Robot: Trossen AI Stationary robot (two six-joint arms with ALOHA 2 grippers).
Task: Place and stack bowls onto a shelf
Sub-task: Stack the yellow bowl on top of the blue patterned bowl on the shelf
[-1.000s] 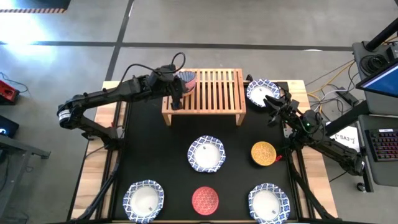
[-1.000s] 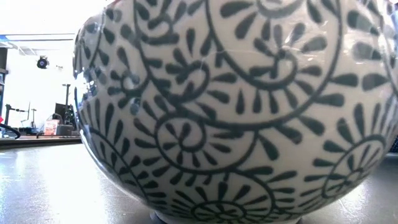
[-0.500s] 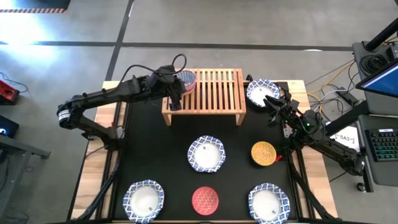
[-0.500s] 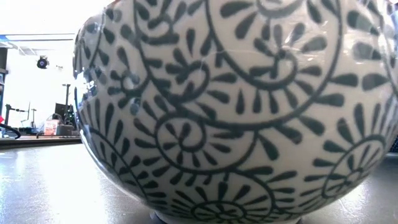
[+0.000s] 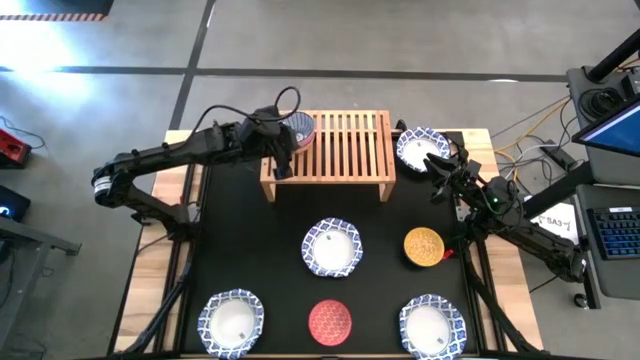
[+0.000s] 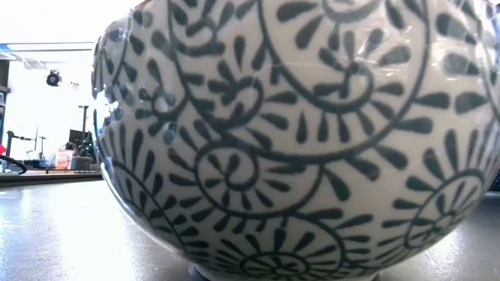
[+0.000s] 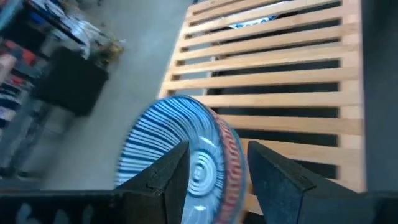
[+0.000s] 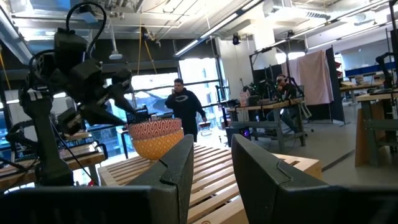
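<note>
Bowls are what I am tracking, and the change sits at the shelf's (image 5: 327, 152) far left corner: a second ago the small blue-striped bowl (image 5: 299, 127) hung tilted in the left gripper (image 5: 283, 152) with its reddish outer wall turned up; now it rests level in another bowl on the slats, its mouth facing up. From the left wrist view I see the left gripper's fingers (image 7: 163, 180) spread to either side of the bowl (image 7: 186, 158), and I cannot tell whether they touch it. The bowl's inside is pale blue with fine radiating stripes, and its outside carries a red wavy pattern above the yellowish bowl it is stacked in, as the right wrist view shows (image 8: 155, 138).

Nothing else has moved. The right gripper (image 5: 440, 172) is held in the air near a white blue-rimmed bowl (image 5: 420, 147) just beside the shelf's right end; its fingers stand somewhat apart with nothing between them. On the black mat lie three more white blue-rimmed bowls (image 5: 332, 246) (image 5: 231, 320) (image 5: 432, 325), a yellow bowl (image 5: 423, 246) and a red bowl (image 5: 329, 321). One patterned bowl (image 6: 305, 140) fills the low view.
</note>
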